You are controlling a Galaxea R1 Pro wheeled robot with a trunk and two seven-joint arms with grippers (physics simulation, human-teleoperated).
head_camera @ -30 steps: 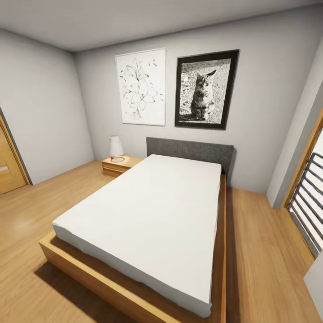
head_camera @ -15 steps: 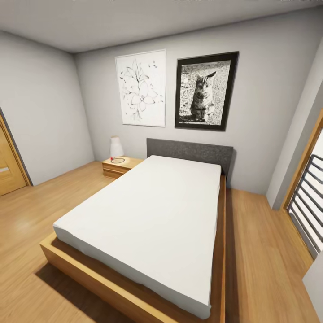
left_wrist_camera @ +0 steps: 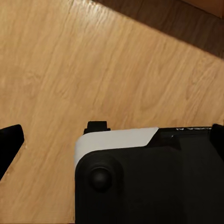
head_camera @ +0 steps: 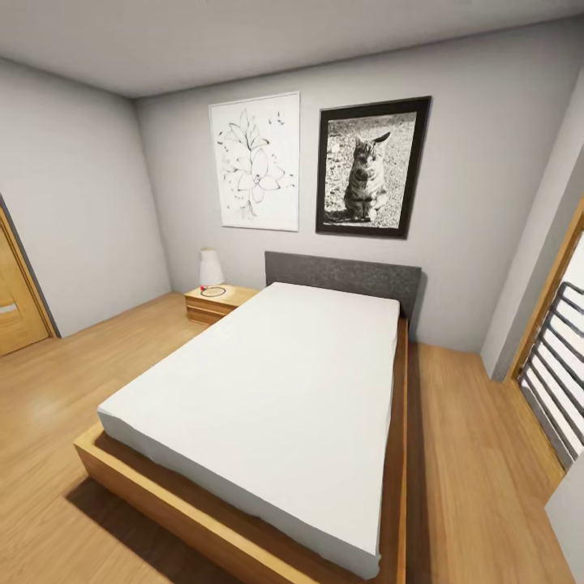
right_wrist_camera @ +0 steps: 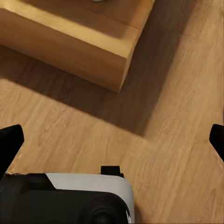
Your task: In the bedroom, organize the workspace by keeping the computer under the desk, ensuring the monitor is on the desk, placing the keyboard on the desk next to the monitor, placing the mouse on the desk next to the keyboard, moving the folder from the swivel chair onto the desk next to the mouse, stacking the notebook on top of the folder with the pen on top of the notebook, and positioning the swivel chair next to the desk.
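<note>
I face a bed (head_camera: 276, 381) with a white mattress on a low wooden frame (head_camera: 162, 503) in the bedroom. In the left wrist view my left gripper (left_wrist_camera: 114, 142) hangs open over the wooden floor (left_wrist_camera: 70, 60), one black fingertip (left_wrist_camera: 9, 144) at each side edge and nothing between them. My right gripper (right_wrist_camera: 113, 141) is open too, fingertips (right_wrist_camera: 10, 142) wide apart above the floor, close to a corner of the wooden bed frame (right_wrist_camera: 74, 46). My own white and black base (left_wrist_camera: 149, 177) lies below both grippers.
A nightstand (head_camera: 215, 302) with a white lamp (head_camera: 210, 266) stands left of the grey headboard (head_camera: 345, 276). A wooden door (head_camera: 16, 300) is at the far left, a slatted window (head_camera: 560, 373) at the right. Bare floor runs along both sides of the bed.
The whole head view has drifted slightly downward in the picture, so the camera moved. The bed, the nightstand and the wall pictures have kept their places.
</note>
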